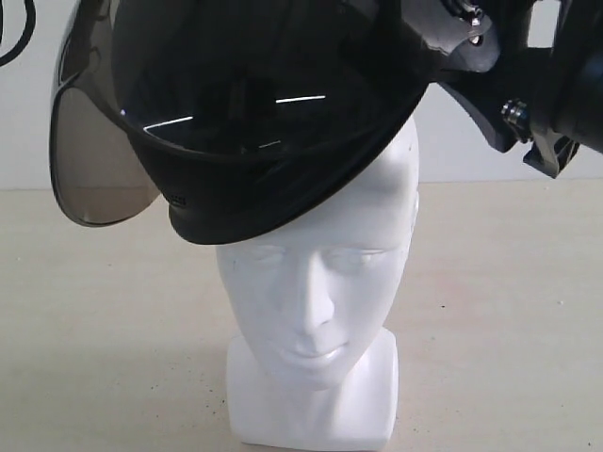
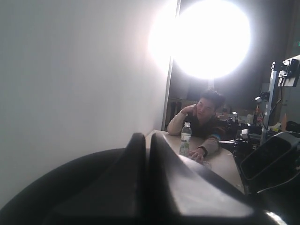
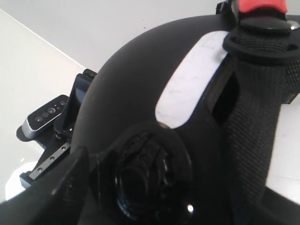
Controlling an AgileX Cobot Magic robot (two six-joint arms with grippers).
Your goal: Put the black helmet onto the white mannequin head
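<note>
exterior view: black helmet [image 1: 268, 193] tilts, rim over mannequin head [image 1: 316, 282]; left jaws clenched, right jaws released.

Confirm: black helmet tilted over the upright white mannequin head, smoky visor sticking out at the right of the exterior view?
Wrong side. The exterior view shows the smoky visor sticking out at the left, not the right. The rest holds: the black helmet is tilted over the upright white mannequin head.
</note>
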